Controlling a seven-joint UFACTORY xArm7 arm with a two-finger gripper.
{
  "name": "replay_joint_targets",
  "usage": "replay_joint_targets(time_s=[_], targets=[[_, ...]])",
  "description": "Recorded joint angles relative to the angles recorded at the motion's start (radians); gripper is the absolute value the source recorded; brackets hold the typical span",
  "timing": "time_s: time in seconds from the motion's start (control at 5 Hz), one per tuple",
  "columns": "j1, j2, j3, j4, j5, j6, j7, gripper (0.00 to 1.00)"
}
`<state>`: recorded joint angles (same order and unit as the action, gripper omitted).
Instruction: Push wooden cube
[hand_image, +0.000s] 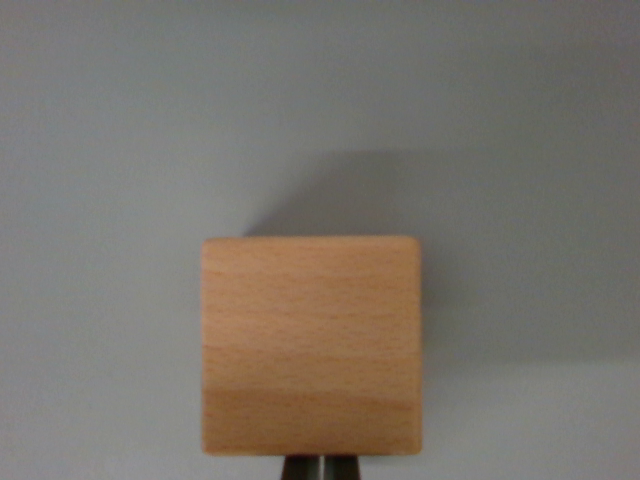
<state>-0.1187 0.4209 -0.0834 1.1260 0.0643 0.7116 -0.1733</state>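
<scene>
Against the closed jaws (320, 468) sits the wooden cube (311, 345).

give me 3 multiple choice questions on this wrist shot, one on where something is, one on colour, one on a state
1. Where is the cube in the wrist view?
A. top left corner
B. lower centre
C. far right edge

2. What colour is the cube?
A. light tan wood
B. dark blue
C. bright red

3. How do the fingertips of the gripper stand against the cube?
A. spread wide on either side of the cube
C. gripping the cube's top from above
B. close together at the cube's near edge, at the bottom of the picture

Answers:
1 B, the cube sits low and in the middle, on the plain grey surface.
2 A, its face shows pale wood grain.
3 B, two dark tips with only a thin line between them show just below the cube's lower edge; whether they touch it cannot be told.
</scene>
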Motion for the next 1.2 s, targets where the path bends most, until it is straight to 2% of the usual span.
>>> replay_joint_targets(time_s=[0.2,0.4,0.6,0.8,1.0,1.2], targets=[[0.0000,0.000,0.000,0.000,0.0000,0.000,0.000,1.00],[0.0013,0.028,0.003,0.043,0.0013,0.015,0.004,1.00],[0.0013,0.028,0.003,0.043,0.0013,0.015,0.004,1.00],[0.0025,0.054,0.005,0.084,0.0025,0.029,0.008,1.00],[0.0025,0.054,0.005,0.084,0.0025,0.029,0.008,1.00],[0.0035,0.078,0.007,0.120,0.0036,0.042,0.011,1.00]])
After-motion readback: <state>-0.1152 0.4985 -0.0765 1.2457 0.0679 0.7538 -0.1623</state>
